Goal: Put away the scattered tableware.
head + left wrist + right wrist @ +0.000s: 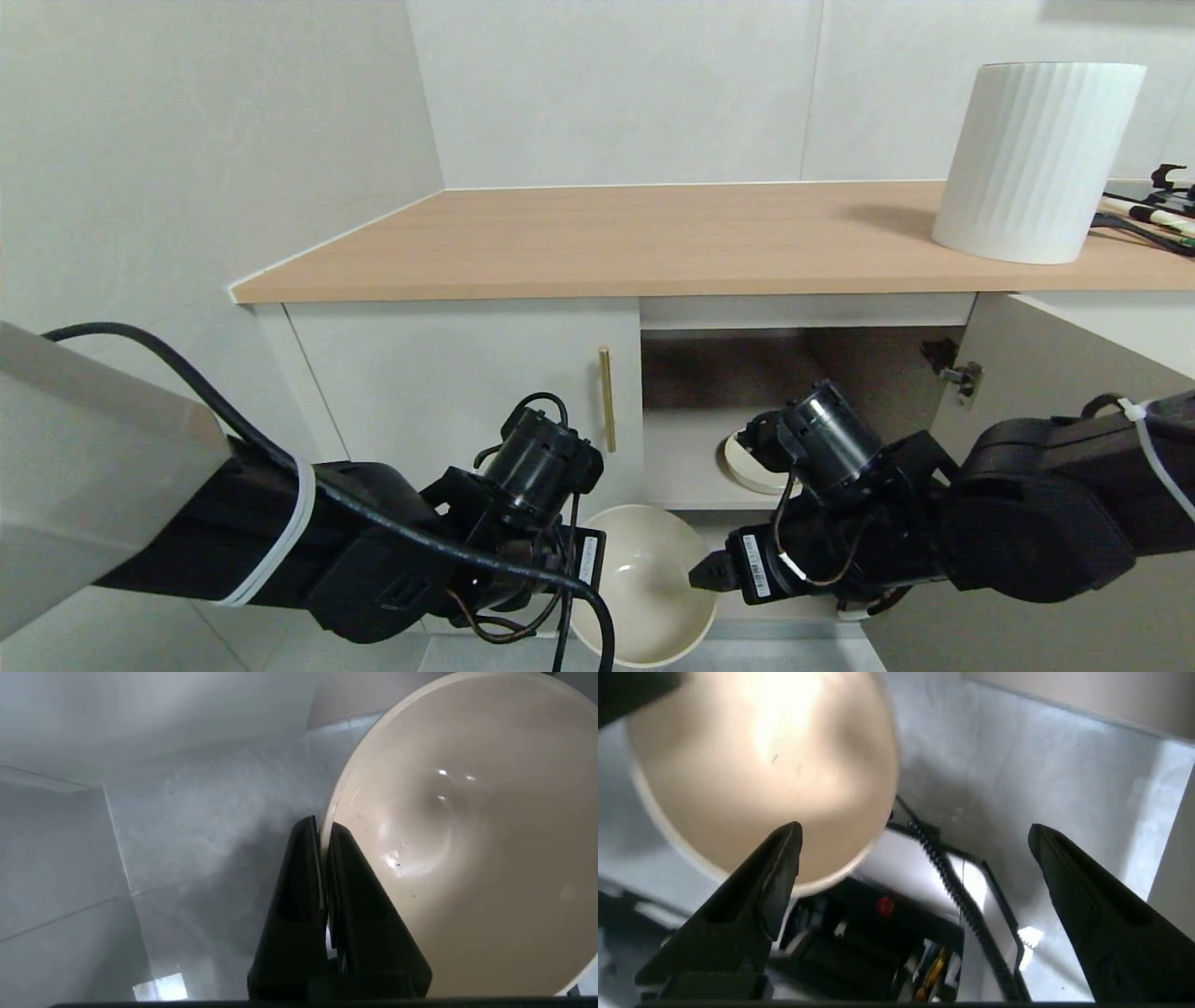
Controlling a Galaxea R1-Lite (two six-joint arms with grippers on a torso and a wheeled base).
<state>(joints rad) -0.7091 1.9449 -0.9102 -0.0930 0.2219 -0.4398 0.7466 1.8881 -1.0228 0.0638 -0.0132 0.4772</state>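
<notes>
Bowl (644,588) hangs at lower centre of the head view, below the open cabinet (840,359), its rim pinched by the left gripper (322,835). Stowing seems underway; the next move likely calls for the right gripper to take the rim and the left to let go. The right gripper (915,840), spread, sits just beside its right rim.

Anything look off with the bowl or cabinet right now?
Nothing spilled or cracked. The bowl is pinched by its rim in the left end effector and looks tipped, low before the open cabinet.
</notes>
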